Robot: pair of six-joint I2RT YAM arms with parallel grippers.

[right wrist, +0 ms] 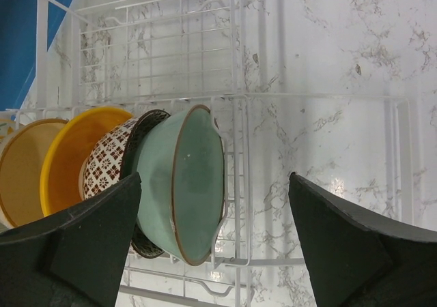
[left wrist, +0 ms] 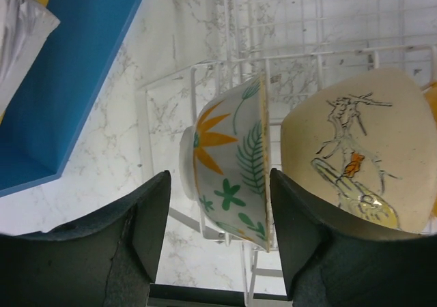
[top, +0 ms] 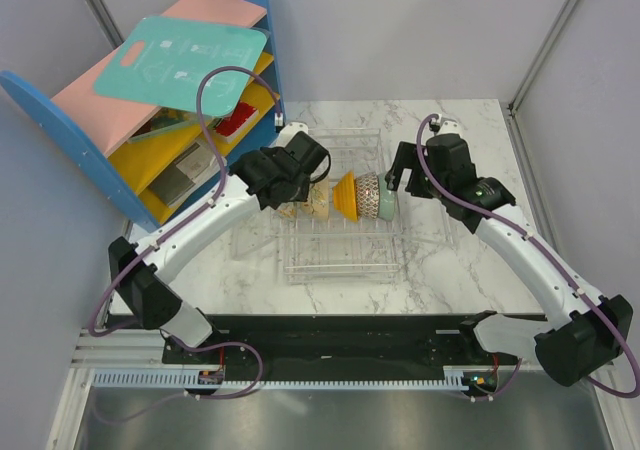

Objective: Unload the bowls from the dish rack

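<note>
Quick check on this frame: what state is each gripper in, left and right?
Left gripper: open, holding nothing, lined up on the leaf-patterned cream bowl.
Right gripper: open, holding nothing, at the mint green bowl.

white marble table (top: pixel 450 270). at its far-left corner, a blue shelf unit (top: pixel 30 95) with yellow shelves (top: pixel 150 155) and a pink top (top: pixel 95 100); a teal cutting board (top: pixel 185 65) lies on the top.

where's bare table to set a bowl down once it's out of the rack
Bare marble table right of the dish rack, and a narrower strip in front. Crowded around the bowls and by the shelf unit on the left.
</note>
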